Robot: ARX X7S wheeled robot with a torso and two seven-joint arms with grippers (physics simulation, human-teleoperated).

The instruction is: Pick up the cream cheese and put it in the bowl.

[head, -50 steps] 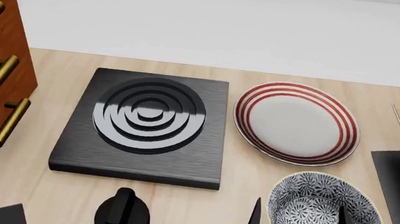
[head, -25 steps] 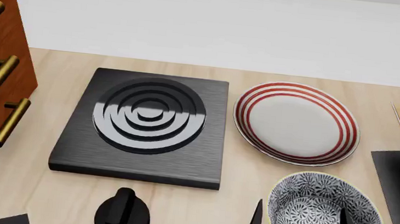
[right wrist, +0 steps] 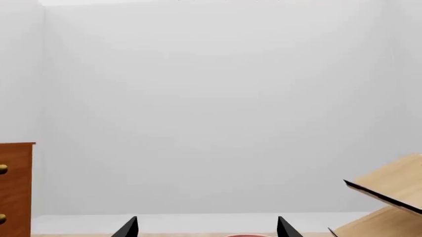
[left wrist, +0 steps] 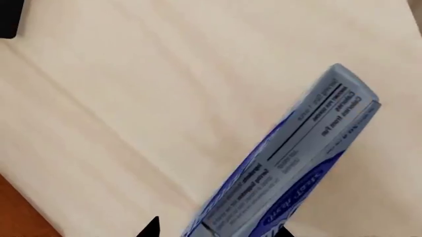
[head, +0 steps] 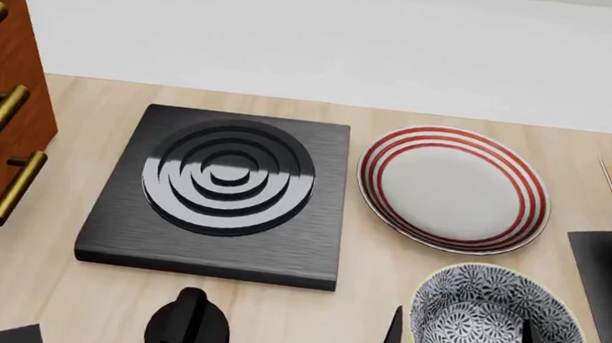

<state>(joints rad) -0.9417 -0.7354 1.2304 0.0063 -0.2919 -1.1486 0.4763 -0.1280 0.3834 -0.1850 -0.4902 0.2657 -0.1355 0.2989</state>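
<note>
The cream cheese point(left wrist: 290, 163) shows only in the left wrist view. It lies on the pale wooden table point(left wrist: 132, 98), right in front of the left gripper point(left wrist: 214, 232). The two black tips of its jaws sit one on each side of the near end of the box, set wide enough to fit around it. They do not look like they squeeze it yet, but that part is cut off at the edge, so I cannot tell if they touch. The box sits at a slant to the jaws, not straight.

The bowl point(head: 499, 325) is at the front of the table, on the right side, just below the red-ringed plate point(head: 453, 188). The black stove plate point(head: 225, 193) is to its left. The cream cheese is not in the head view at all.

The right gripper point(right wrist: 207, 229) has its jaws wide apart and holds nothing. In the head view its two dark tips stand over the bowl, one at each side.

Here is what could go wrong. Because the box is slanted, the jaws may pinch only a corner, and the box may turn or pop out. If they grab just the end, the long box may droop and slip on the way. The right gripper is above the bowl, so the left arm could bump it when it brings the box over. The box could also hit the bowl's rim and tip out.
</note>
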